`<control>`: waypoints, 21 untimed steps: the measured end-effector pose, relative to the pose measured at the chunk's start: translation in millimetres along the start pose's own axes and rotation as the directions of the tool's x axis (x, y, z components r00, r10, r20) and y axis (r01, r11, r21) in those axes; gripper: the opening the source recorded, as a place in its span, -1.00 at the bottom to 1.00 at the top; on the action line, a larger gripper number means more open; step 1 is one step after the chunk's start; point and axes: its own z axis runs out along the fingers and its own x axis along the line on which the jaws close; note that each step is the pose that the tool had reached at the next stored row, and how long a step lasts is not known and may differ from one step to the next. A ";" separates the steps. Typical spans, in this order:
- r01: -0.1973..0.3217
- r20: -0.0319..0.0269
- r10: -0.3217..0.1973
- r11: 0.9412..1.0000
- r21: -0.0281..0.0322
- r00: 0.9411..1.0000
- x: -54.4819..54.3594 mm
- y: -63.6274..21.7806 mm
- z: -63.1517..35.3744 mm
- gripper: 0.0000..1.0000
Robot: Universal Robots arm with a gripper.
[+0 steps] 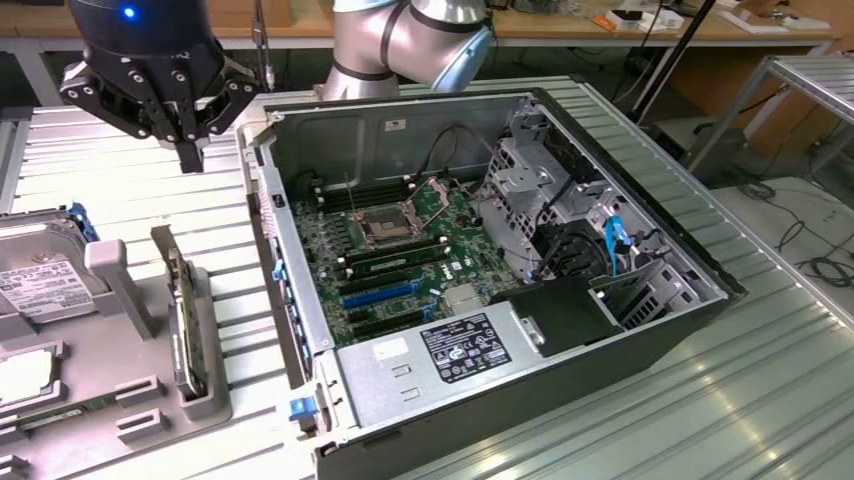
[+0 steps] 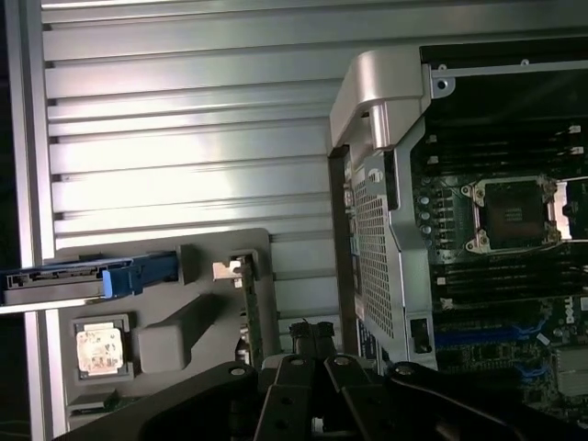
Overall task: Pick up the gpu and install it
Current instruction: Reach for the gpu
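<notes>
Fingers (image 1: 191, 155) pressed together, holding nothing. The gripper (image 1: 191, 168) hangs above the ribbed table (image 1: 134, 190). In the exterior view the gpu (image 1: 187, 320) stands on edge in a grey tray (image 1: 207, 402) at the gripper's 6 o'clock, with the open case (image 1: 400, 130) at the gpu's 3 o'clock.

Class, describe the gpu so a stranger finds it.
Start at the open computer case; on the exterior view's left lies a grey holder tray. The gpu stands on edge in it, a thin dark card, unlike the boxy, white-labelled hard drive.
</notes>
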 end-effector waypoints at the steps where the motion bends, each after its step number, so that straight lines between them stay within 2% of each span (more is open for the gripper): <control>1: 0.000 0.000 0.000 1.000 0.000 1.000 1.5 -0.2 0.0 -0.79; 21: 0.000 0.000 0.000 1.000 0.000 1.000 23.6 -2.8 -0.8 -0.79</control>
